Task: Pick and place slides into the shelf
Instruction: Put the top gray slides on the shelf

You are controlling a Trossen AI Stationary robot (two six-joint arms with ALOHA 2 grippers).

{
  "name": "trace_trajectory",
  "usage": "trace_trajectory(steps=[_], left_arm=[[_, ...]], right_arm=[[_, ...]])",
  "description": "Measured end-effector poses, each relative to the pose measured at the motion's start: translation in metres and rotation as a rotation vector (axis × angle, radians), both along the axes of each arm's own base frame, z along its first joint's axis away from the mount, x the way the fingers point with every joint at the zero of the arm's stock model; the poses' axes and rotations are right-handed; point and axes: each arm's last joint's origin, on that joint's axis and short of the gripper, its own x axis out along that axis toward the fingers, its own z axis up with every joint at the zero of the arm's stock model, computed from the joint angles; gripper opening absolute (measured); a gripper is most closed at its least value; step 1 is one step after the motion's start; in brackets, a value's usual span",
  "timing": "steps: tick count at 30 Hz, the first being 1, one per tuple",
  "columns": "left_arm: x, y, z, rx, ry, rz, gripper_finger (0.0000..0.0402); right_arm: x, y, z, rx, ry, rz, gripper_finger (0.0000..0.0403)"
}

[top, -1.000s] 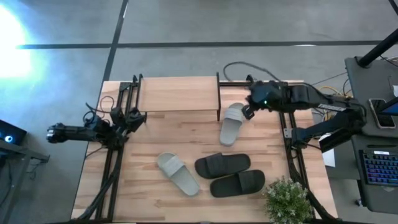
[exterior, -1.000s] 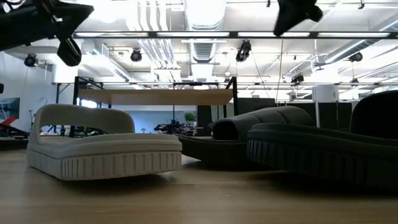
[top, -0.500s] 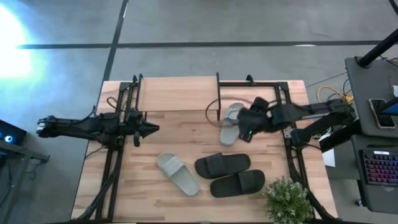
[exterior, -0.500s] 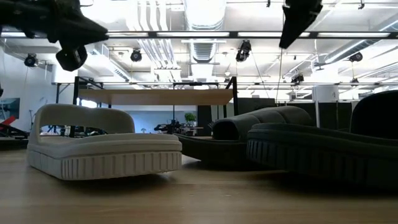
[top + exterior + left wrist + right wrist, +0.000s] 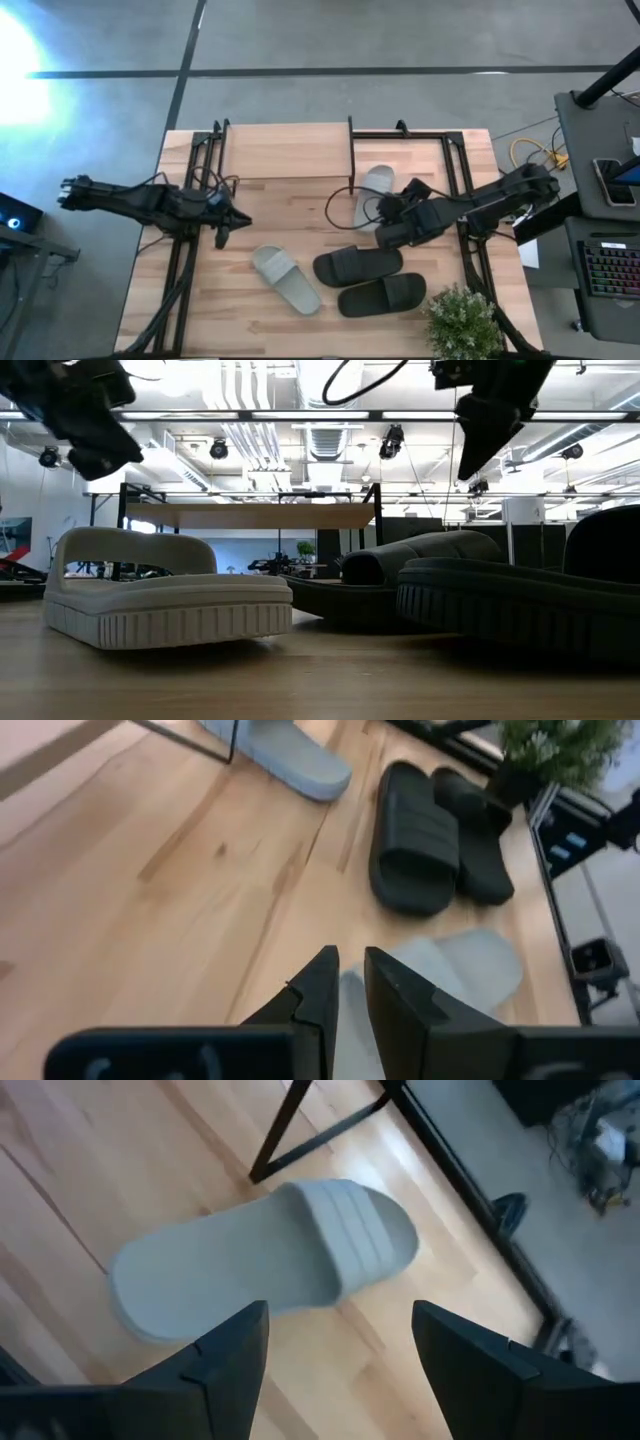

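Slide (image 5: 265, 1265), pale grey, shows ahead of the spread right end effector (image 5: 340, 1345); left end effector (image 5: 348, 982), nearly together, has advanced.

small green potted plant (image 5: 463, 318) at the table's (image 5: 290, 210) corner, keyboard (image 5: 611, 268) on what looks like a side desk (image 5: 585, 130)

Two dark slim jointed arms, looping black cables, dark tapered fingers.
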Motion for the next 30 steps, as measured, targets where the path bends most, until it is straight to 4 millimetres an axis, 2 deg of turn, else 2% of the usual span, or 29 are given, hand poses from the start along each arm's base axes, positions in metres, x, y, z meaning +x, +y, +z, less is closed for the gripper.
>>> trace_trajectory(steps=[7, 12, 16, 20, 24, 27, 30], left_arm=[[-0.02, 0.003, -0.006, 0.033, 0.069, -0.02, 0.0038], [-0.029, 0.005, -0.002, 0.033, 0.005, 0.012, 0.0038], [-0.034, 0.008, 0.0, 0.053, -0.034, 0.065, 0.0038], [-0.035, 0.008, 0.001, 0.058, -0.042, 0.077, 0.0038], [-0.032, 0.009, 0.0, 0.083, -0.021, 0.11, 0.0038], [-0.028, 0.009, -0.002, 0.098, 0.005, 0.124, 0.0038], [-0.023, 0.008, -0.004, 0.111, 0.036, 0.132, 0.0038]], right_arm=[[0.017, 0.005, -0.026, -0.021, 0.082, 0.021, 0.024], [0.028, 0.008, -0.043, -0.044, 0.169, 0.048, 0.024], [0.027, 0.006, -0.058, -0.048, 0.231, 0.041, 0.024], [0.019, -0.005, -0.068, 0.004, 0.198, -0.08, 0.024], [0.01, -0.018, -0.064, 0.038, 0.082, -0.164, 0.0238], [0.007, -0.026, -0.063, 0.056, 0.006, -0.103, 0.0233], [0.007, -0.028, -0.063, 0.038, -0.028, 0.061, 0.0231]])
